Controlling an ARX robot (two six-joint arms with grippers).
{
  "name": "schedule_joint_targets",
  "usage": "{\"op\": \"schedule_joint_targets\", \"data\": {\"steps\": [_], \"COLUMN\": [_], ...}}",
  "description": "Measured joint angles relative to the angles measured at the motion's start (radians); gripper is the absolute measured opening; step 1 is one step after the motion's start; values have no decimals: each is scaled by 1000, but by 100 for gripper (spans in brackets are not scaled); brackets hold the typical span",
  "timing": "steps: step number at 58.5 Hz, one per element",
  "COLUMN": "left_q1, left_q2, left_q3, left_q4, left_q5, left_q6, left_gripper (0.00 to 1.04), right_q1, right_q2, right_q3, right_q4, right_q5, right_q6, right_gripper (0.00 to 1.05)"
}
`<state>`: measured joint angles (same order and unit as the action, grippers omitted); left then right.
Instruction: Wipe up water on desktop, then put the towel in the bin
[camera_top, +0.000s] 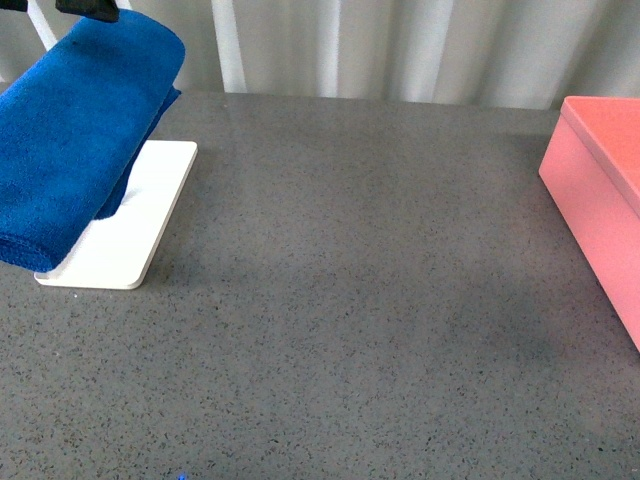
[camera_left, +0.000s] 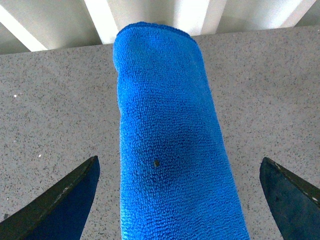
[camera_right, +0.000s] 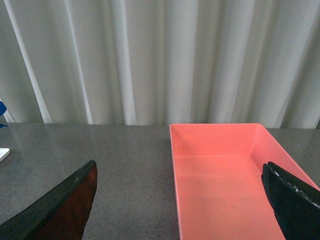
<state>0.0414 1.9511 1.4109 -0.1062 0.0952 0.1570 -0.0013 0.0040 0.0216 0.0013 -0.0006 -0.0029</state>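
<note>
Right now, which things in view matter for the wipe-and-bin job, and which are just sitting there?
Job:
- towel, hanging at the left
- desktop, no water patch that I can make out
- bin, at the right, nothing in the part shown
- left end effector, open, a finger on each side of the towel

Just there:
- white tray under the towel
- curtain behind

All 3 views are bright, evenly lit and fairly sharp. Soft, faint shadows lie on the desk (camera_top: 350, 300). The pale curtain (camera_right: 150, 60) looks slightly washed out.
</note>
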Motion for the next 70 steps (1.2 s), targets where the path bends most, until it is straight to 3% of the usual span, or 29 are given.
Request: {"op": "schedule_joint_targets", "data": {"steps": [52,63,70], "left_q1": [-14,-13,-8], "left_q2": [79,80,80], "left_q3": [-54,-54,-54], "left_q4": [47,47,48], "left_q5": [-51,-47,-47], "left_q6": [15,16,16], "left_gripper": [98,68,41], "right_q1": [0,0,0], "right_q2": [0,0,0], "right_q3": [0,0,0], "right_q4": [0,0,0], "right_q5": [0,0,0], "right_q6": [0,0,0], "right_gripper": [98,98,98]}}
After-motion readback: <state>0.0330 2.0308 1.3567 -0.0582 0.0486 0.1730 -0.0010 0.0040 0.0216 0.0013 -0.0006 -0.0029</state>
